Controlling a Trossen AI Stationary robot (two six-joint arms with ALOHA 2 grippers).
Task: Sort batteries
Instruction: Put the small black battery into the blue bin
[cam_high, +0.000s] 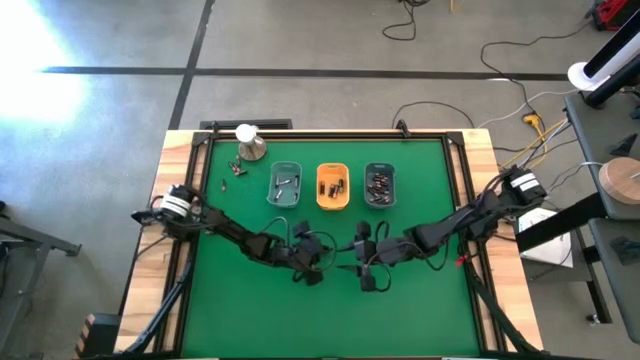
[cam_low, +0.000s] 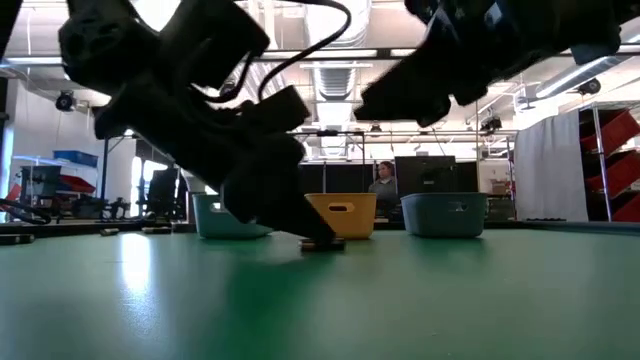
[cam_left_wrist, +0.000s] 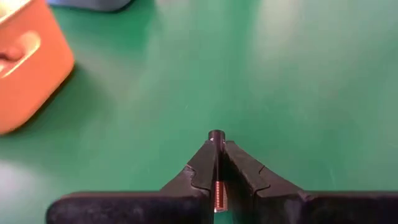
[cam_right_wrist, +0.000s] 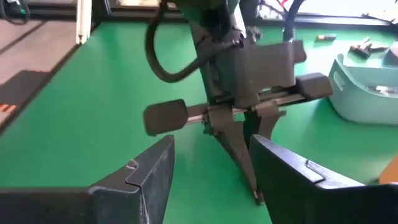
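My left gripper (cam_left_wrist: 216, 146) is shut on a small battery (cam_left_wrist: 216, 134) and slants down to the green mat (cam_high: 250, 310) at the table's middle, in front of the orange tray (cam_high: 332, 186). My right gripper (cam_right_wrist: 214, 180) stands open just to its right, above the mat, pointing toward the left gripper (cam_right_wrist: 257, 198) with nothing between its fingers. More batteries lie in the orange tray, the pale blue tray (cam_high: 285, 185) and the blue-grey tray (cam_high: 380, 186). A few loose batteries (cam_high: 233, 170) lie on the mat at the far left. My left gripper pinches the battery between its two fingers, which lie along the battery. The battery's dark end (cam_left_wrist: 216, 133) sticks out at the fingertips and its coppery side (cam_left_wrist: 217, 194) shows farther back in the gap. The fingers slant down from the near left, their tips (cam_low: 318, 241) at the mat.
A round metal dome with a white ball (cam_high: 250, 143) stands at the far left corner. The three trays sit in a row along the far side. Black rails frame the mat. A person sits in the room behind the table (cam_low: 381, 180).
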